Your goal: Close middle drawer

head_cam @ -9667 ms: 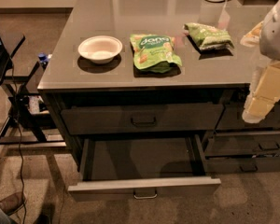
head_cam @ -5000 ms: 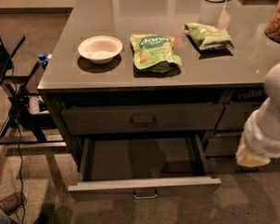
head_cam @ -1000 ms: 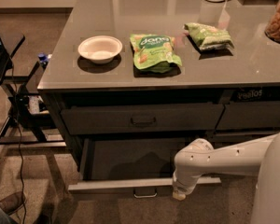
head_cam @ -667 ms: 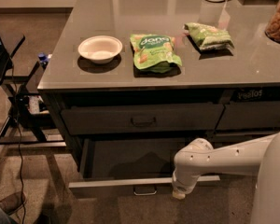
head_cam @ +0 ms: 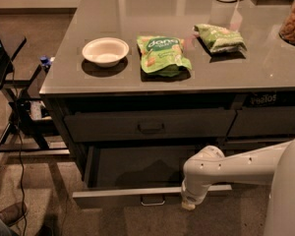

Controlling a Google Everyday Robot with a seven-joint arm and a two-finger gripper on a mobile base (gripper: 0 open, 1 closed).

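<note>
The white arm (head_cam: 250, 165) reaches in from the right edge and runs nearly level toward the left. At a rounded joint (head_cam: 204, 164) dotted with small holes it bends sharply downward. Below the bend a short, thick wrist (head_cam: 194, 191) points straight down. The pincer (head_cam: 188, 205) hangs at its lower tip, low in the view and right of centre. A broad white shell (head_cam: 287, 195) of the robot fills the lower right corner.

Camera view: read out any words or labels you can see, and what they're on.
"dang": on the green bag on the countertop.
Second green bag: print too blurred to read.
Label under the countertop edge, right: blurred, unreadable.
Gripper at the middle drawer front: no text.
</note>
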